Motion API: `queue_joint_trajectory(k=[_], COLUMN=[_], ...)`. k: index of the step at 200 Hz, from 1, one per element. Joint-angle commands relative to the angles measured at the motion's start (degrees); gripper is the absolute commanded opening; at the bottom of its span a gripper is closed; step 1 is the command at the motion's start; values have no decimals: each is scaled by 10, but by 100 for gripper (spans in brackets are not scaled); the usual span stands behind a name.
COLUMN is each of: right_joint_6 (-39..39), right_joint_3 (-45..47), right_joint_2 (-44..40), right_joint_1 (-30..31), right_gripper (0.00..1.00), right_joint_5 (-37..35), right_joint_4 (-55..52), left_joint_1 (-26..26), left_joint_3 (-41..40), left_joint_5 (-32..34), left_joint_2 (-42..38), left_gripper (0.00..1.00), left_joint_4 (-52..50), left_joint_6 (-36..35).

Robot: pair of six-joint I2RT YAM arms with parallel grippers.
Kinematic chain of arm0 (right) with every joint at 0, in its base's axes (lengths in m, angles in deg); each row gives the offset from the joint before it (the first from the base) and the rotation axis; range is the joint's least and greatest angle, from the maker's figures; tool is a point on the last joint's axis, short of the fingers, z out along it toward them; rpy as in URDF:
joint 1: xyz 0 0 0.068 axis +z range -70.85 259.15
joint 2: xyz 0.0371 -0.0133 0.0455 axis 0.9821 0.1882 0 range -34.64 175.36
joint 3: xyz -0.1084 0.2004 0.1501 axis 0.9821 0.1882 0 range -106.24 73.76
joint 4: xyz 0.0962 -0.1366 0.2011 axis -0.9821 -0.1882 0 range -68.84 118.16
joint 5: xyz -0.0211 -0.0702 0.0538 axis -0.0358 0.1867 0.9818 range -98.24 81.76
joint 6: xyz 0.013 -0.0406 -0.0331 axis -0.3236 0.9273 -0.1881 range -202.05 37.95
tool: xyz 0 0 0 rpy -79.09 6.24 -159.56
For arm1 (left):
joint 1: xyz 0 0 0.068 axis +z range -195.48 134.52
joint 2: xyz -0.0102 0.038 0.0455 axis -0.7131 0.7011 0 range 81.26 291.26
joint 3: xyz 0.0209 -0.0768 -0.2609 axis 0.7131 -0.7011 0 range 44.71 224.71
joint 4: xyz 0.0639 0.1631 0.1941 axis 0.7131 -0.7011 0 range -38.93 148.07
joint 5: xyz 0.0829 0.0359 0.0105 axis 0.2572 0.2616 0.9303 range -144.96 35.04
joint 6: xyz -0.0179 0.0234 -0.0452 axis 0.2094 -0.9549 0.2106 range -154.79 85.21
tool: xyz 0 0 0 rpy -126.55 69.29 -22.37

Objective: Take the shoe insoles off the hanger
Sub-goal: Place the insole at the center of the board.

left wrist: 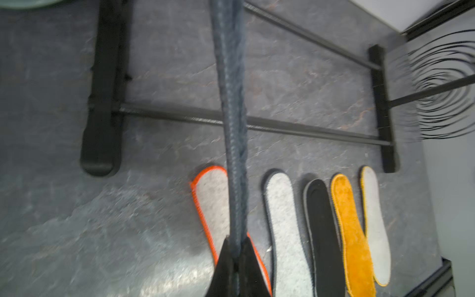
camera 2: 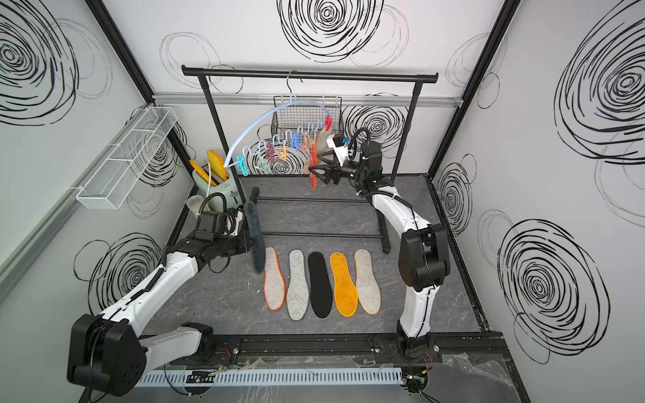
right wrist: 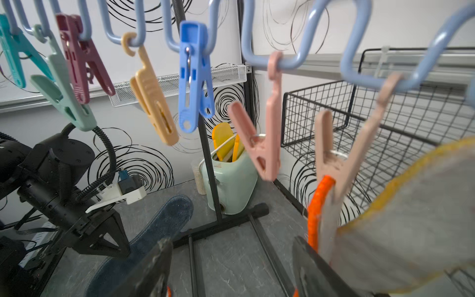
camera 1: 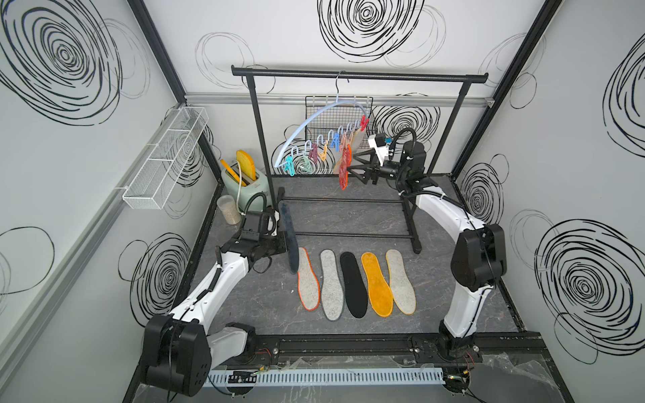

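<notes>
Before the rack (left wrist: 102,102), left pincer (left wrist: 235,248) holds dark insole (left wrist: 231,102) edgewise; long axis fore-aft.

Left arm (camera 1: 223,275) and right arm (camera 1: 466,307) match — glossy white link shells, bulky black joint housings, ribbed black cable conduits looping at the wrists, white camera brackets, thin black wires along the links.

insoles (camera 1: 353,284) in row on tbl (camera 1: 244,296), rack (camera 1: 359,75) behind, hanger (camera 1: 338,102) on rack
</notes>
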Motion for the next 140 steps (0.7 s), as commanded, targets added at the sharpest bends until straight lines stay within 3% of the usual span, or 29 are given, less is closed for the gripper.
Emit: queue_joint_trajectory(k=[1,51,95,106,140], right_joint_6=[-9,-4,-7,-8,-9], right_joint_3=[94,269,325,328,338], right_joint_2=[-69,-188,-250,-256,-271], right_joint_1=[-2,-13,-14,-14,-13], right_gripper=[75,76,76,76,77], right_joint_5=[-62,-103,-135,-134,-141], right_joint_4=[37,55,60,59,55], left_joint_1=[-6,-25,-77,-86,-91], left_joint_3=[24,9,-4,-6,-7], left_joint_5=[107,106,148,151,138], left_joint_2=[-4,15,62,70,104], left_gripper=[0,0,0,8,16], left_joint_4=[-114,-158,-196,-193,-189], left_joint_6=[13,16,29,33,23])
